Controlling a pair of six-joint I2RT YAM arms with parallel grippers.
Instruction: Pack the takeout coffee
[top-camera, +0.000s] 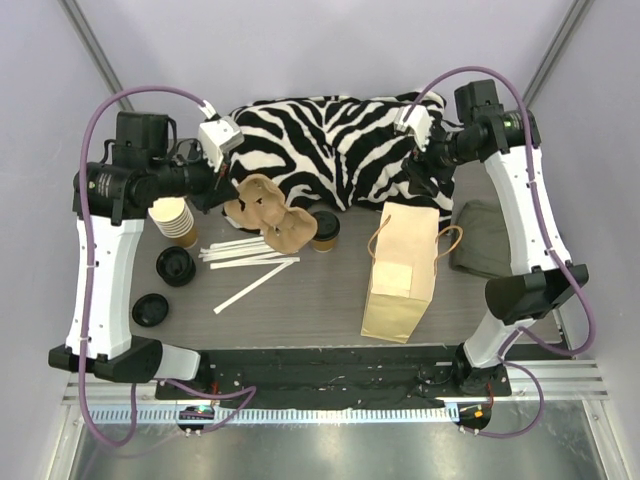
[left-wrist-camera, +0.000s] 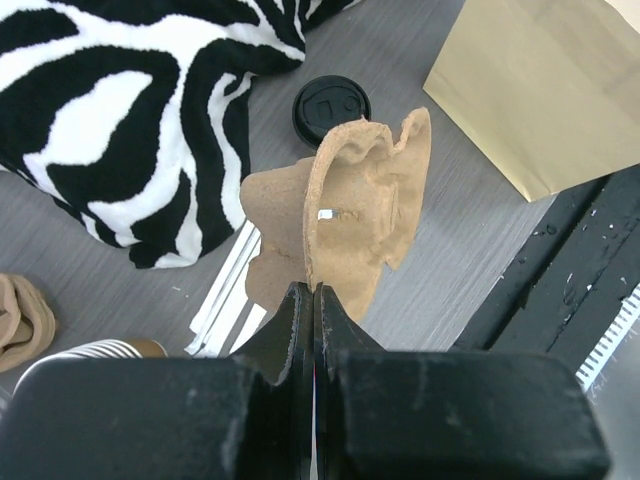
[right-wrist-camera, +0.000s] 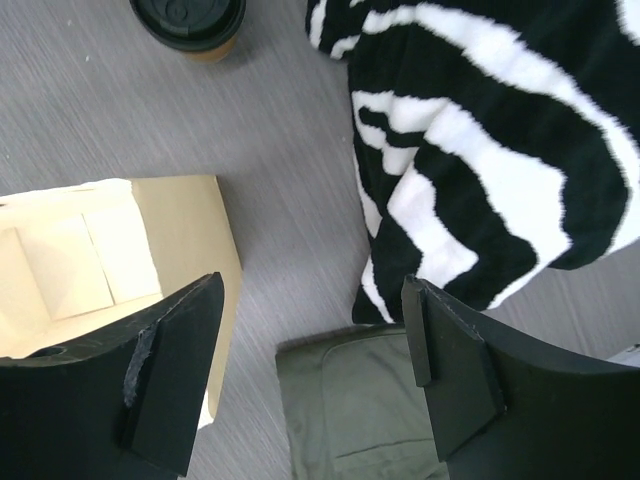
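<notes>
- The left pincer (left-wrist-camera: 312, 300) is clamped shut on the edge of a brown pulp cup carrier (left-wrist-camera: 350, 200).
- The right pincer (right-wrist-camera: 312, 292) stands wide, holding nothing, above the paper bag (right-wrist-camera: 110, 260) and a green cloth (right-wrist-camera: 340, 400).
- The coffee cup (top-camera: 325, 228), with its black lid on, stands on the desk (top-camera: 300, 300) between carrier and bag, beside the zebra blanket (top-camera: 340, 140).

From here I read the surface (top-camera: 320, 310) as matt grey wood-grain, the zebra throw (top-camera: 340, 140) as plush cloth, and the bag (top-camera: 400, 290) as smooth matt kraft paper. The cup carrier (left-wrist-camera: 350, 210) is rough moulded pulp with fuzzy edges; the takeout coffee (top-camera: 325, 228) pairs brown paper with a faintly glossy black plastic lid. My right arm's fingers (right-wrist-camera: 450, 370) look matt black plastic, scuffed at the edges.
</notes>
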